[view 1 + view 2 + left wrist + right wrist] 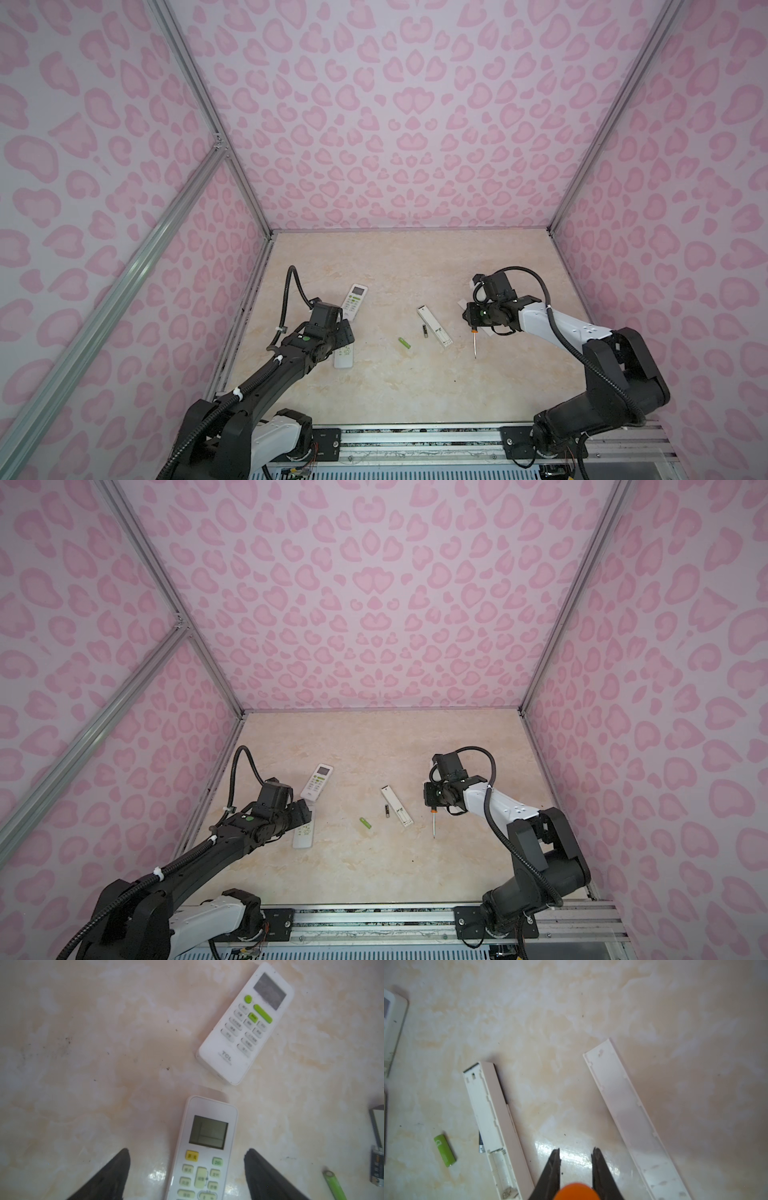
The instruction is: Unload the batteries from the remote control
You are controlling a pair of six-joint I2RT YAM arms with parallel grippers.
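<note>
On the table [415,270], two batteries [404,343] are laid beside the open remote [435,331]; more remotes [245,1024] are likely left. Left tool [187,1151] is spread, right tool [576,1149] clamped on screwdriver [575,1191].

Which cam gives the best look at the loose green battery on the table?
Right wrist: the green battery lies whole and close, sharp enough to show its printing. Left wrist crops the battery at the frame edge. Both top views show it only as a tiny green sliver.

the white remote [245,1024] with green buttons reads "tcl" beneath its keypad.
</note>
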